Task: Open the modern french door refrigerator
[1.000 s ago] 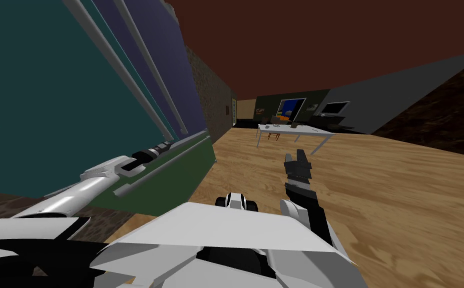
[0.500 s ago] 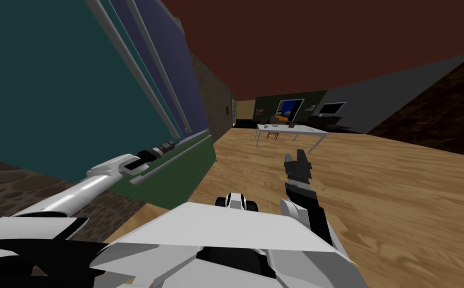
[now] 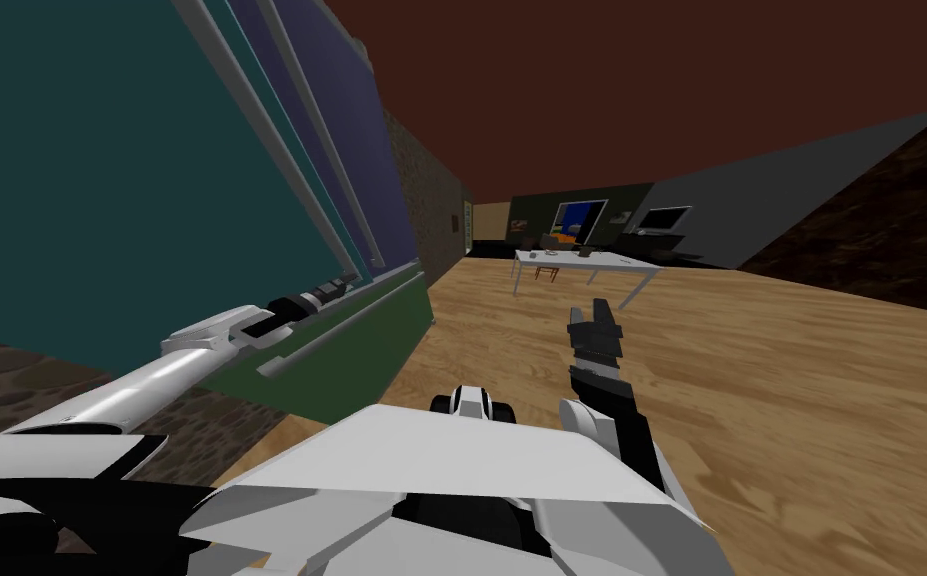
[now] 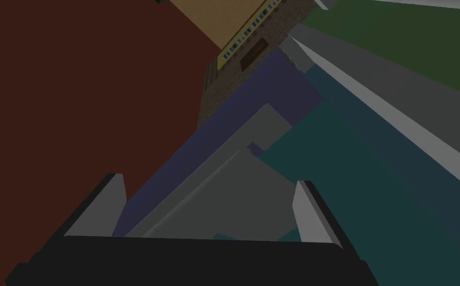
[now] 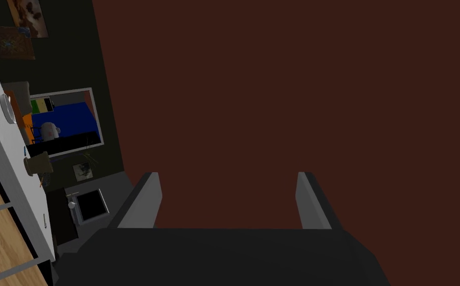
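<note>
Home, open kitchen/living room: tall fridge (image 3: 101, 180) upper left, plank wood floor (image 3: 801, 400) lower right, white tabletop (image 3: 591, 260) mid-frame, framed picture (image 3: 581, 220) on far wall.

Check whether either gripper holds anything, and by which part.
Nothing is gripped. The left gripper has its jaws open astride the grey handle of the teal door; the right gripper is open, empty.

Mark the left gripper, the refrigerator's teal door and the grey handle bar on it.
left gripper (image 3: 344, 281), head view, between its fingertips at the handle's lower end.
teal door (image 3: 101, 180), head view, bare middle of the panel.
grey handle bar (image 3: 274, 150), head view, midway along the bar.
</note>
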